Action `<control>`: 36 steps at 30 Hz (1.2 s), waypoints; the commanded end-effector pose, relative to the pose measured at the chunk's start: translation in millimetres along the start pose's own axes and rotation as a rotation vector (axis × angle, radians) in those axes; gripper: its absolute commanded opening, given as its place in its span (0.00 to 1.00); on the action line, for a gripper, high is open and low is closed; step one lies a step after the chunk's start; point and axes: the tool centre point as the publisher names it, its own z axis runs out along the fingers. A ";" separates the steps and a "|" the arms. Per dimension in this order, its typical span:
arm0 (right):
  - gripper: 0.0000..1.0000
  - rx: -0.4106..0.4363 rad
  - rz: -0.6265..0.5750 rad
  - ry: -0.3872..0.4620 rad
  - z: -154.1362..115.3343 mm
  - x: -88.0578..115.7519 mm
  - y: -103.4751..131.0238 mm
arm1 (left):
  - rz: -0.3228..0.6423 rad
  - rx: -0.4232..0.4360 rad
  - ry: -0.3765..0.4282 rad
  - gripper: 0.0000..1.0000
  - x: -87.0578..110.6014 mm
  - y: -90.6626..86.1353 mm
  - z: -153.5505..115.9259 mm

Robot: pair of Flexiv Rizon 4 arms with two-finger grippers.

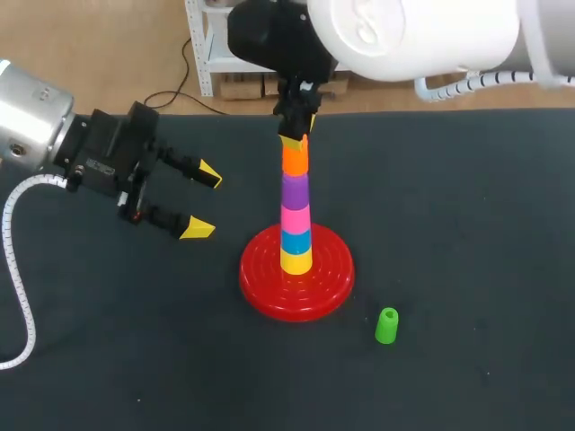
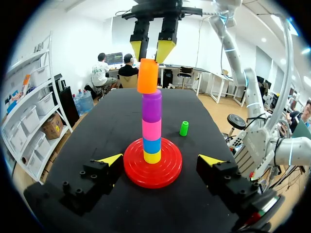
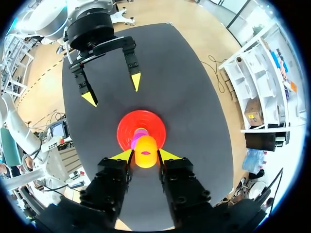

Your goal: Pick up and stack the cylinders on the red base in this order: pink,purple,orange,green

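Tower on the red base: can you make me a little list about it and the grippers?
base: red base, on the table
order, bottom to top: yellow, blue, pink, purple, orange
left out: green cylinder, standing on the table beside the base
right gripper: at the orange top piece
left gripper: open, empty, apart from the base

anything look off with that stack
The orange cylinder looks askew: it leans and sits slightly off-centre on the purple cylinder, out of line with the straight stack below it. The right gripper is closed on it.
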 end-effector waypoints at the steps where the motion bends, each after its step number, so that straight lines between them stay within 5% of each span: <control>1: 0.00 -0.002 0.001 -0.003 2.5 2.4 0.6 | 0.003 -0.001 -0.003 1.00 1.4 -0.4 -0.4; 36: 0.00 0.000 -0.008 -0.004 2.9 3.2 7.2 | 0.003 -0.001 -0.003 1.00 1.4 -0.4 -0.4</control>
